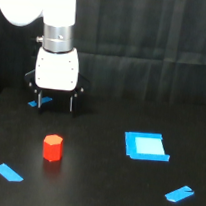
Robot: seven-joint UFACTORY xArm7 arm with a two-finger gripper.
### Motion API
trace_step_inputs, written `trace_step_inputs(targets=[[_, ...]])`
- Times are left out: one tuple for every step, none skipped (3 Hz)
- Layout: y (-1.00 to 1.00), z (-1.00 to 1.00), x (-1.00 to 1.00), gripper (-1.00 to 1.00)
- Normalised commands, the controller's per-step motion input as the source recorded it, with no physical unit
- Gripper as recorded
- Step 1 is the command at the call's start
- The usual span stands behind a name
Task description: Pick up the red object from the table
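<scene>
The red object point(52, 147) is a small red-orange hexagonal block standing upright on the black table point(94, 190), left of centre in the exterior view. My gripper point(55, 103) hangs from the white arm above and behind the block, with clear space between them. Its two dark fingers point(71, 104) point down and stand apart, so it is open and empty. The fingers are clearly farther apart than the block is wide.
A blue square point(145, 146) lies on the table at the exterior view's right. Blue tape strips lie at the front left point(8, 172), the front right point(179, 194) and behind the gripper point(41, 102). A dark curtain hangs at the back.
</scene>
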Motion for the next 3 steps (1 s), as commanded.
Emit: trace_step_inputs(targets=[[-0.77, 0.09, 0.44, 1.00], [-0.82, 0.15, 0.34, 1.00], [-0.87, 0.10, 0.28, 1.00]])
